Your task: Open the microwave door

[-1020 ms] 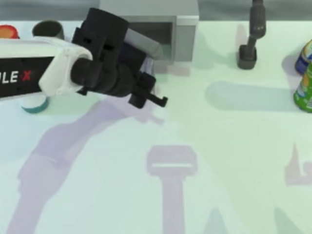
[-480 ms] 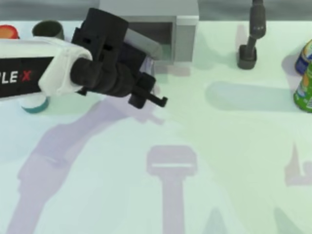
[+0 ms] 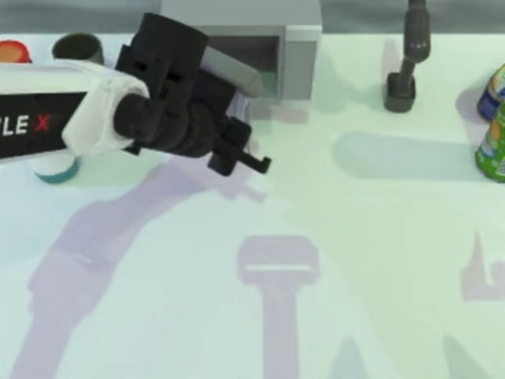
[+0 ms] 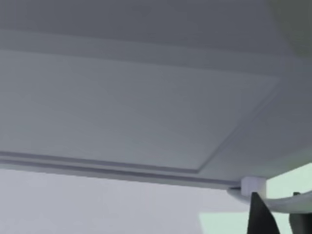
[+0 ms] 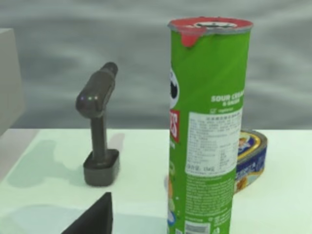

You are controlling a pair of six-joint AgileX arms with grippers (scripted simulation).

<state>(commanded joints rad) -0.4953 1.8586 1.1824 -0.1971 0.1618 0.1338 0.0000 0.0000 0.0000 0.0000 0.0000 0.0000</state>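
Although the three top views across the last second are almost identical, they tell us something: our left arm has barely shifted, and the microwave door [image 3: 230,69] stands at the same swung-out angle as a second ago. The microwave [image 3: 292,47] sits at the far edge of the table, a little left of centre, its cavity already exposed and its door angled out toward the front right, partly hidden beneath our left wrist. We judge the door only partly open and the pull either still under way or stalled.

Our left gripper [image 3: 243,155] hangs just in front of the door's free edge, fingers pointing to the right. In the left wrist view the door panel [image 4: 126,112] fills the frame and the pale handle [image 4: 253,187] sits right at one dark fingertip [image 4: 261,214]. Whether the fingers are clamped on that handle or spread around it, we cannot tell.

Our right arm is parked off the table's right side, and only a dark edge of it shows in its wrist view, which looks at a green chip can [image 5: 207,126], a blue tin [image 5: 251,158] and a dark drill [image 5: 100,131]; its finger spacing is not shown.
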